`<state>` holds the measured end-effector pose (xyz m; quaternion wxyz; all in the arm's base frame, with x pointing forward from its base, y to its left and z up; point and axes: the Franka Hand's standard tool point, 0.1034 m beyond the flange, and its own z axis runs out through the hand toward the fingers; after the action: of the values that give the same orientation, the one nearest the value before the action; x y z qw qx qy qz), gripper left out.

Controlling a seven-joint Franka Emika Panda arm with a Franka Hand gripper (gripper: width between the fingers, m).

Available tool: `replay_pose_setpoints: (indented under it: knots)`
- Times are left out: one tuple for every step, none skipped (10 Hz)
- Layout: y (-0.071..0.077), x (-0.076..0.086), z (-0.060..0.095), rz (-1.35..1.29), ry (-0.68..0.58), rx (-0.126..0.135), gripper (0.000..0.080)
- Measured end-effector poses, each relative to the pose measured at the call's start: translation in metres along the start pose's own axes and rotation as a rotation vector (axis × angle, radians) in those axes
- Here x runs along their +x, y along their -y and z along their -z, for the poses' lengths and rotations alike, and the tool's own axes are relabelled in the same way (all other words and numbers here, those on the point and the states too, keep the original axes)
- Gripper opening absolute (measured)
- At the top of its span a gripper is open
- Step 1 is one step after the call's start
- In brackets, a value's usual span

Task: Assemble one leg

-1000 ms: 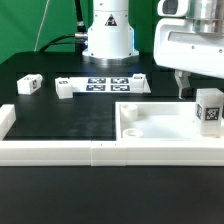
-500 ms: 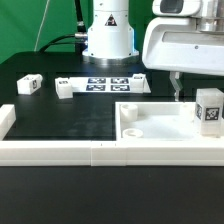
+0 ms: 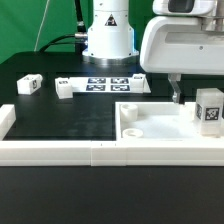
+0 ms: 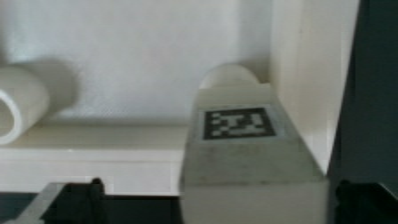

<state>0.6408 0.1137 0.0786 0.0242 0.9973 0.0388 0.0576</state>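
A leg (image 3: 209, 108), a stubby white block with a square marker tag, stands upright on the exterior view's right end of the large white panel (image 3: 150, 125). My gripper (image 3: 184, 94) hangs just above the panel, close beside this leg on its left in the exterior view. In the wrist view the leg (image 4: 242, 130) fills the space between my two dark fingertips (image 4: 71, 200), which stand apart on either side without touching it. My gripper (image 4: 217, 206) is open and empty. Two more legs (image 3: 28, 85) (image 3: 65, 88) lie on the black table at the back left.
The marker board (image 3: 105, 83) lies at the back centre, with a small white block (image 3: 140, 82) at its right end. A long white border rail (image 3: 90, 151) runs along the front. The panel has a round recess (image 3: 133, 131) near its left corner.
My gripper has turned in place and looms larger in the frame. The upright leg and the other parts have not moved.
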Motion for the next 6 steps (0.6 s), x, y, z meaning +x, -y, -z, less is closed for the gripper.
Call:
replay_pose_setpoints:
  knots:
    - [0.0006,-0.0001,0.0000,-0.023,0.000,0.000,0.0648]
    - [-0.0001,-0.0001,-0.0002,-0.024,0.000,0.000,0.0542]
    - [-0.0004,-0.0001,-0.0002,-0.024,0.000,0.000,0.0407]
    - [-0.0002,-0.0001,-0.0003,-0.024,0.001,0.000,0.0407]
    - [-0.0006,-0.0006,-0.0008,-0.035,0.002,0.000,0.0291]
    - [-0.0007,-0.0006,-0.0008,-0.073,0.002,0.000,0.0291]
